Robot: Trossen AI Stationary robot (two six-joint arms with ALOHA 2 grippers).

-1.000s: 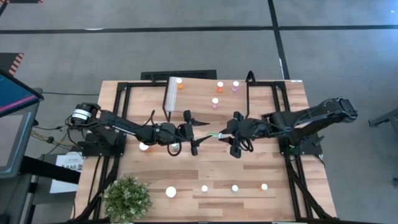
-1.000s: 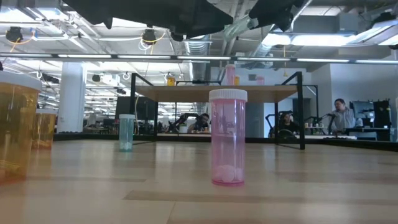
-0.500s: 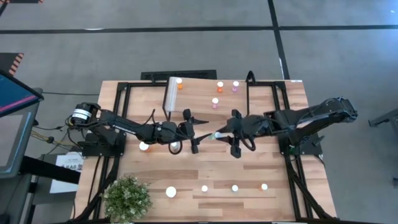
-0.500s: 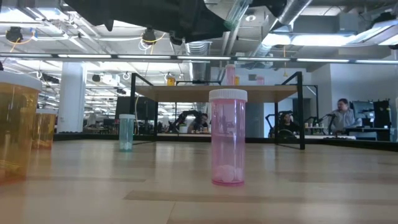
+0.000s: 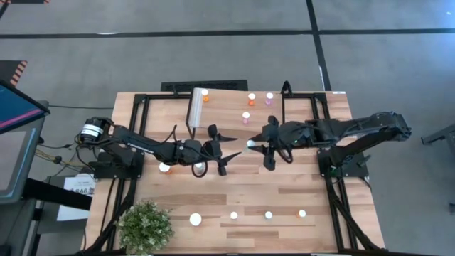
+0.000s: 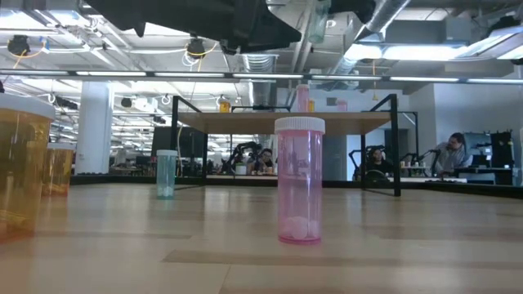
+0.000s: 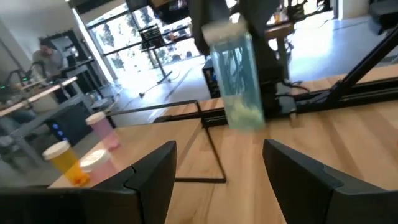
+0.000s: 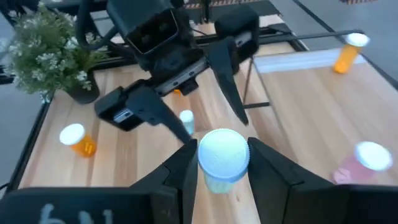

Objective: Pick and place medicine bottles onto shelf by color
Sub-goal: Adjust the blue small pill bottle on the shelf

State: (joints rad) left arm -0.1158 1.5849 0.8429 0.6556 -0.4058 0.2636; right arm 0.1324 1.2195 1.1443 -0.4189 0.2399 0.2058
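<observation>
A green medicine bottle (image 7: 239, 81) with a white cap (image 8: 222, 154) hangs in the air above the table's middle, with my right gripper (image 5: 257, 146) shut on it. My left gripper (image 5: 219, 149) stands open just left of it, its fingers (image 7: 155, 180) level and pointing at the bottle with nothing between them. The shelf (image 5: 227, 107) stands at the far side with orange bottles (image 5: 205, 95) and pink bottles (image 5: 246, 116) upright on its top. A pink bottle (image 6: 299, 180) and other bottles (image 5: 269, 215) stand on their bases on the table near the front edge. My right gripper pinches the green bottle's upper body (image 8: 217, 183), just under the white cap, between its two fingers (image 8: 180, 174). The fingers come from the table's right, slanting down. The bottle hangs roughly upright, cap up, lifted clear of the table.
A potted plant (image 5: 146, 226) stands at the near left corner. Two bottles (image 5: 165, 168) stand under my left arm. A large orange bottle (image 6: 20, 163) sits close to the low camera. The shelf's black legs (image 5: 284, 107) rise on both sides. People sit in the room beyond.
My right gripper has risen with the green bottle and drifted a little toward the far edge; the bottle has come more upright, its white cap now facing up.
</observation>
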